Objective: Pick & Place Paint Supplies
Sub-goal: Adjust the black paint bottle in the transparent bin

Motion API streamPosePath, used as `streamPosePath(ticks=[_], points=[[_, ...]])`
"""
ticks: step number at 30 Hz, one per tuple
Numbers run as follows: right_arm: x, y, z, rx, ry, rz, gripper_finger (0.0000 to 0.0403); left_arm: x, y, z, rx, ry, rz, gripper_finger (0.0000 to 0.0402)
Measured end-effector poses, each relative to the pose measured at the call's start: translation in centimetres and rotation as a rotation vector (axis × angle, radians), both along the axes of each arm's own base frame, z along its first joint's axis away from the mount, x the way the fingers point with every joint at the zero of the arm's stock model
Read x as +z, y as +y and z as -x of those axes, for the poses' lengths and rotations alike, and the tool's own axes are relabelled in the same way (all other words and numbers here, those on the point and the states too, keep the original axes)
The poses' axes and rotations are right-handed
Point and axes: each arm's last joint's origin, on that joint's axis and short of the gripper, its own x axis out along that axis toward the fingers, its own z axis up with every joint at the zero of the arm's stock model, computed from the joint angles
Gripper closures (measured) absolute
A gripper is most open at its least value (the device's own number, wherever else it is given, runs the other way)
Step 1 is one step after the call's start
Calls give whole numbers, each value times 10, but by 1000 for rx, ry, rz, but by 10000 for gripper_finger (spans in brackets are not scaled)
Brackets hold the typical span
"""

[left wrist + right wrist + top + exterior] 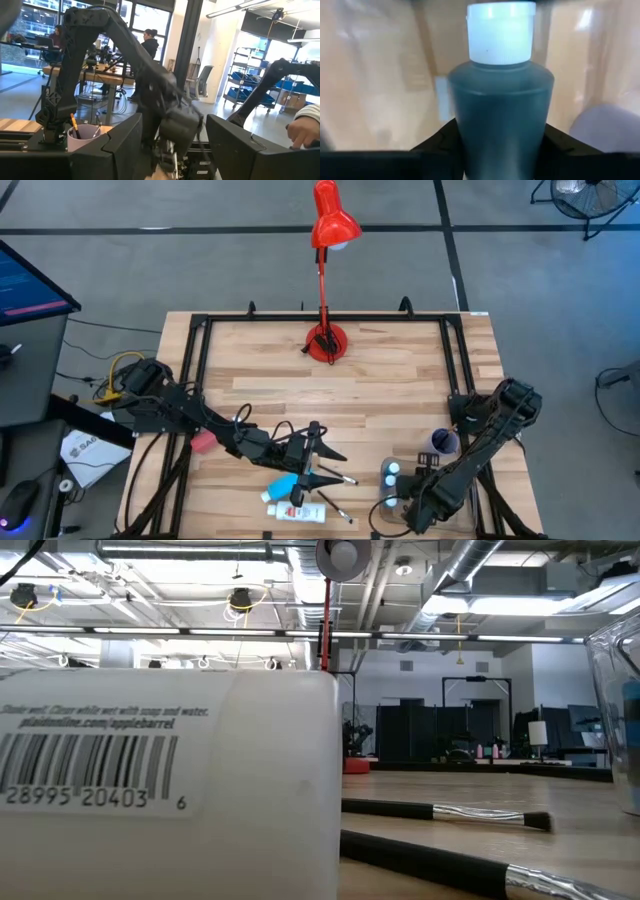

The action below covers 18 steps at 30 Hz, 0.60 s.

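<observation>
A dark teal paint bottle (501, 100) with a white ribbed cap fills the right wrist view, and my right gripper (500, 147) is shut on it. In the high view that gripper (413, 505) points down over the clear tray (400, 485), where three white-capped bottles (391, 471) stand. My left gripper (325, 455) hangs open mid-table with nothing between its fingers (125, 145). Below it on the wood lie a teal bottle (283, 483), a white tube (302, 511) and thin dark brushes (337, 477). My right gripper pinches the bottle's body (470, 135) between its two fingers, one on each side below the shoulder. The fingers come from above, pointing down. The cap (501, 32) points away from the wrist. Whether the bottle rests on the tray cannot be told.
A lilac cup (445, 442) holding a brush stands just beyond the tray. The red desk lamp (327, 340) stands at the table's far middle. In the low view a white barcode-labelled bottle (170, 790) is close up, with two brushes (440, 812) beside it.
</observation>
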Motion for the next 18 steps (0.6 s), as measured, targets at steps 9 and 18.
streamPosePath(ticks=[9, 18], points=[[66, -3, 17, -83, -381, -21, 255, 0, 0, 0, 0, 0, 0, 192], [95, -1, 45, -142, -718, -4, 245, 0, 0, 0, 0, 1, -3, 192]])
